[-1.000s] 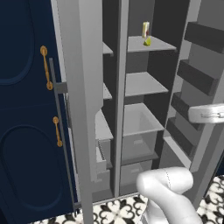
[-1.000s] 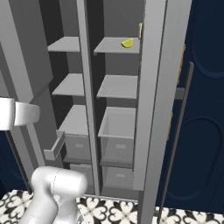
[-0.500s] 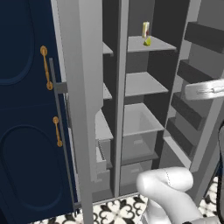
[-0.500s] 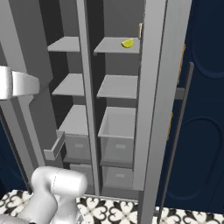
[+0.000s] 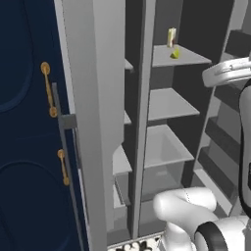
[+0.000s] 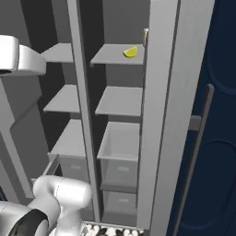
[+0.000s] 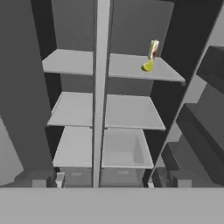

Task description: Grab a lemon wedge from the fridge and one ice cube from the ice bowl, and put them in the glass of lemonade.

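fingertips are hard to make out at the hand view's bottom edge; the gripper stands fully released, holding nothing. tiny yellow-green lemon wedge [image 7: 148, 66] lies well ahead, on the tall grey fridge's [image 7: 99, 109] top right shelf, beside a slim pale-yellow container [image 7: 153, 49].

Fridge [image 5: 98, 98] text: none readable
Slim container [image 7: 153, 48] label: too small to read
Cabinet doors [image 5: 24, 147] signs: none

Fridge [image 5: 93, 122] open — lemon wedge [image 7: 148, 66] on top shelf right of centre divider, slim container [image 7: 153, 49] just behind it; drawers below.
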